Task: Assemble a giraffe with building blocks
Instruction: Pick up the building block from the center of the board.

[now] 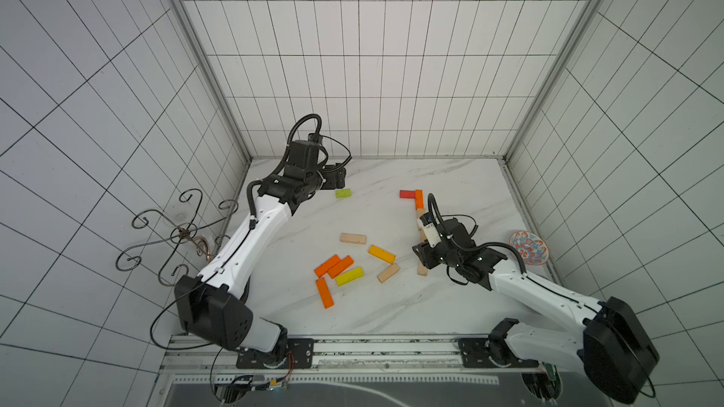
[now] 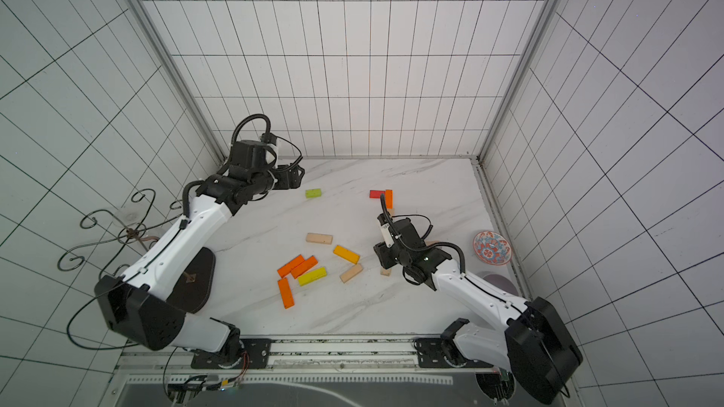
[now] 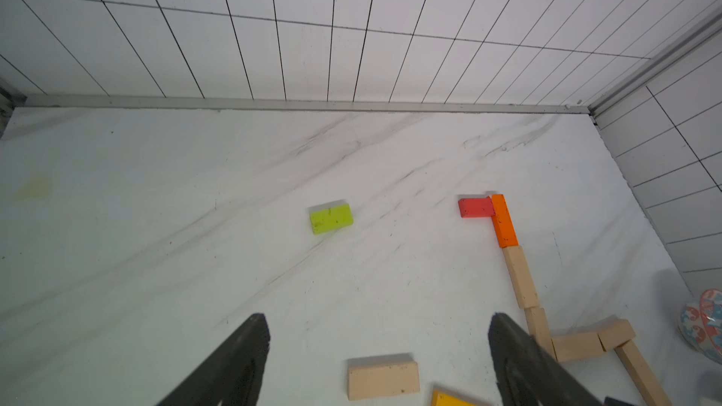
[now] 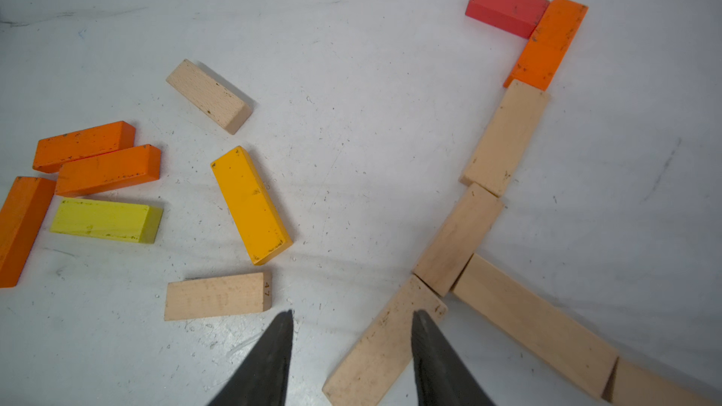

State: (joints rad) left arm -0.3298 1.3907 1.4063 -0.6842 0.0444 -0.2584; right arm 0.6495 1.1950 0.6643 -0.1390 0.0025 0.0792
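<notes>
1. Hovering over the lower end of the block chain (image 4: 504, 138), the right gripper (image 4: 353, 312) has its jaws partly spread and pinches nothing. A natural wood block (image 4: 375, 357) lies slantwise beneath it. Whether a fingertip touches that block cannot be told.
2. The chain lies flat on the desk (image 1: 391, 307). Wood blocks run end to end up to an orange block (image 4: 547, 44), and a red block (image 4: 506, 7) meets its far end at a right angle.
3. The left gripper (image 3: 378, 316) is near the far left corner, jaws spread wide and empty. A lime green block (image 3: 331, 218) lies ahead of it, well apart.
4. Loose pieces lie mid-desk: an amber block (image 4: 250, 205), a yellow block (image 4: 103, 220), three orange bars (image 4: 107, 169) and two loose wood blocks (image 4: 209, 95).
5. The desk top is white with grey marble veining. White tiled walls (image 1: 352, 72) with dark grid lines enclose three sides.
6. All blocks are rectangular bars, and the painted ones show chipped edges. A patterned bowl (image 1: 529, 247) sits at the right edge. A black scrolled wire stand (image 1: 187, 232) stands beyond the left edge.
</notes>
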